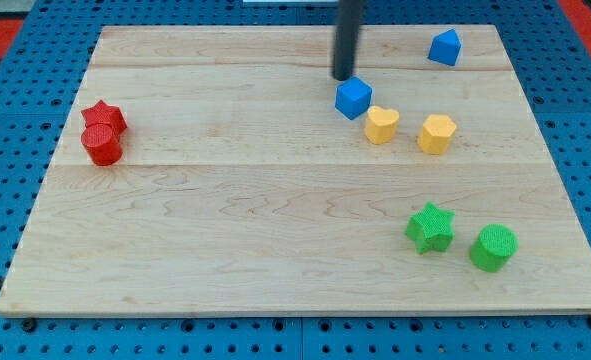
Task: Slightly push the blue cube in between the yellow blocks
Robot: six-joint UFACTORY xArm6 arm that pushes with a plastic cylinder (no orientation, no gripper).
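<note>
Sitting just below tool tip [344,77], blue cube [353,97], nothing gripped, bare rod.

My tip [344,76] sits just above the blue cube [353,97], near the table's [225,200] top edge. The yellow heart [381,125] is right beside the cube, and the other yellow block [436,133] is a little farther toward the right edge. Another blue block [444,47] sits near the top right corner.
</note>
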